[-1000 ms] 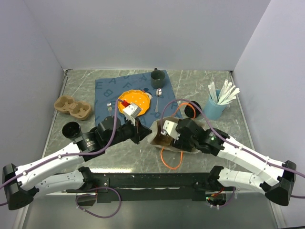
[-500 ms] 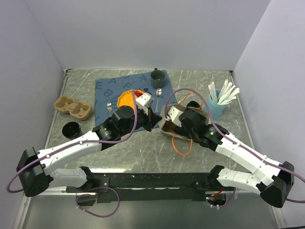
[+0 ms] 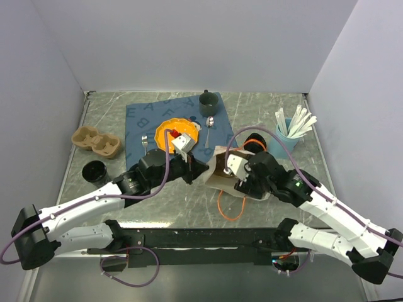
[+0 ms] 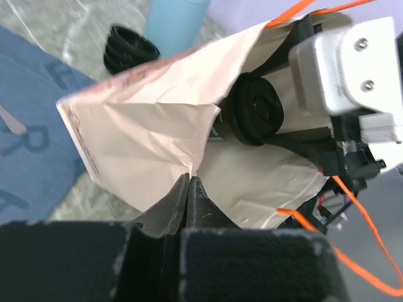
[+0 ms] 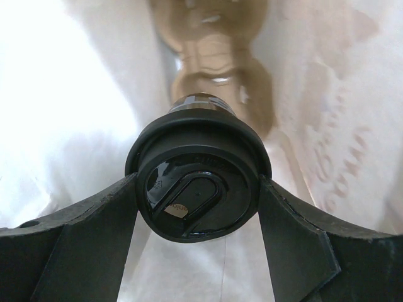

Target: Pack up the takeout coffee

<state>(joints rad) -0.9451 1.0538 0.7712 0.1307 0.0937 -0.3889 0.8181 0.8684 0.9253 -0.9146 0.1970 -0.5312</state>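
The left gripper [image 4: 189, 181] has its jaws clenched on the edge of the paper bag [image 4: 151, 132], which lies open-mouthed at mid-table [image 3: 182, 201]. The right gripper [image 5: 198, 185] reaches inside the bag, jaws grasping the black-lidded coffee cup [image 5: 198, 141]. Farther back sit an orange plate [image 3: 165, 130] and a blue cup of stirrers [image 3: 284, 145].

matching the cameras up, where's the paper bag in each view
top external: paper bag at the picture's centre.
left wrist: fills the middle, its edge pinched by the left gripper.
right wrist: its pale inner walls fill the background.
shared landmark: the black-lidded cup, seen in both wrist views.
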